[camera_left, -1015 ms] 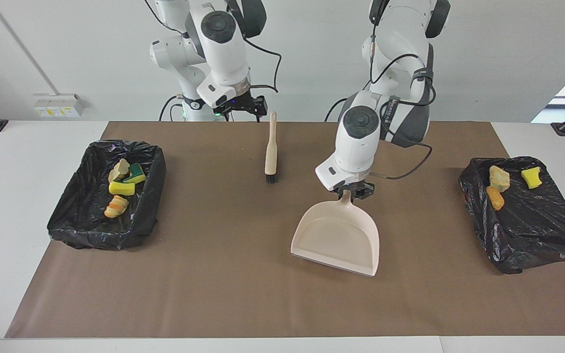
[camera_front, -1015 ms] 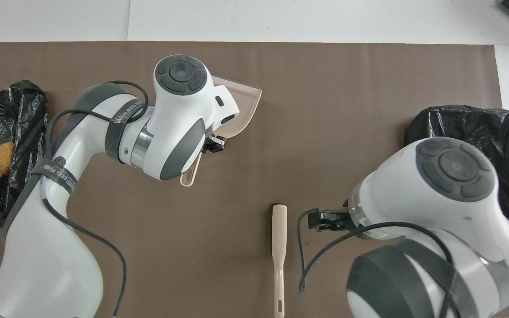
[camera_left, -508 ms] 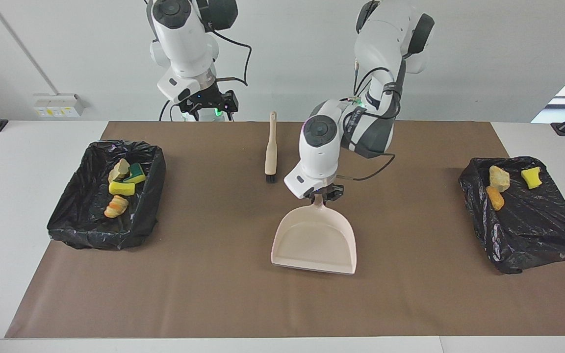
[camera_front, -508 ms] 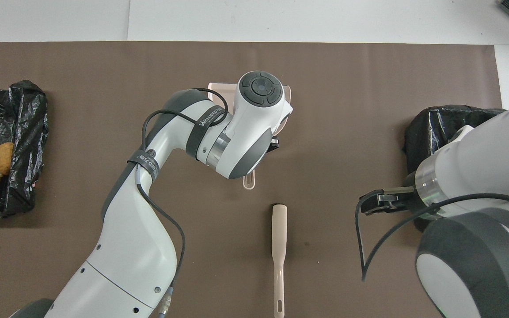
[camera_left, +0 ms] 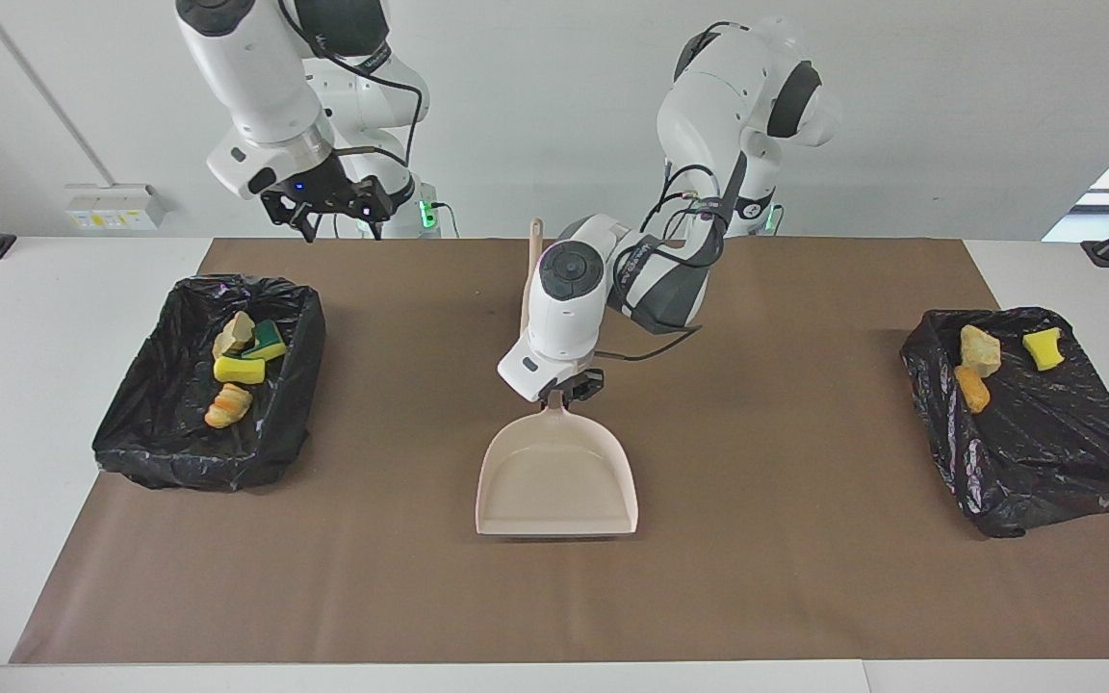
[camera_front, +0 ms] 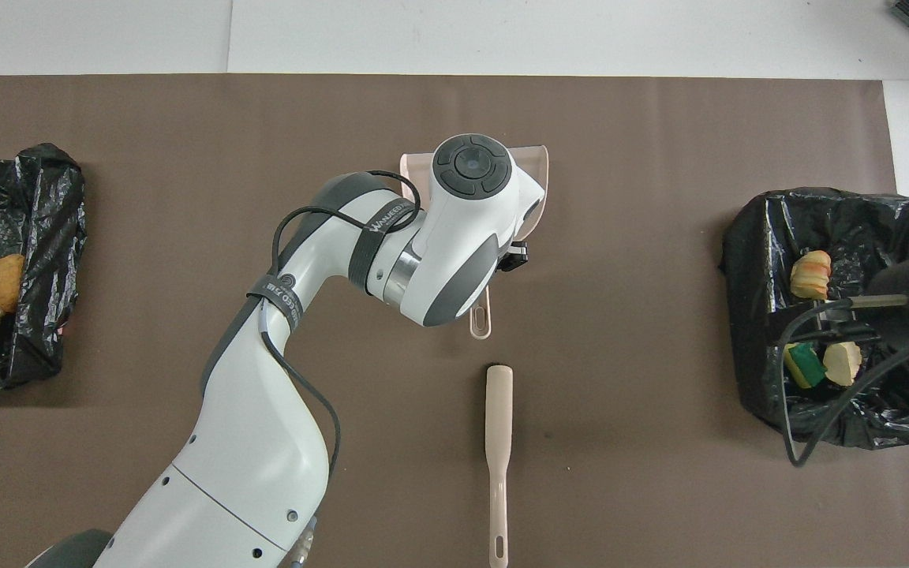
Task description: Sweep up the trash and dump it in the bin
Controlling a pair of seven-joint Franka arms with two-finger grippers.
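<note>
My left gripper [camera_left: 564, 393] is shut on the handle of the empty beige dustpan [camera_left: 554, 481] near the middle of the brown mat, its mouth pointing away from the robots. In the overhead view the left gripper [camera_front: 511, 259] and its arm cover most of the dustpan [camera_front: 537, 170]. Several pieces of trash [camera_left: 239, 371] lie in the black-lined bin [camera_left: 179, 452] at the right arm's end. My right gripper [camera_left: 333, 221] hangs open and empty, high over the table; from overhead the right gripper [camera_front: 837, 319] overlaps that bin [camera_front: 754, 237].
A beige brush [camera_front: 498, 426] lies on the mat nearer to the robots than the dustpan; its handle tip [camera_left: 534, 236] shows past the left arm. A second black-lined bin [camera_left: 1045, 481] at the left arm's end holds three scraps [camera_left: 978, 351].
The left arm has carried the dustpan sideways toward the right arm's end, to the middle of the mat. The right arm has risen and swung toward its own end of the table.
</note>
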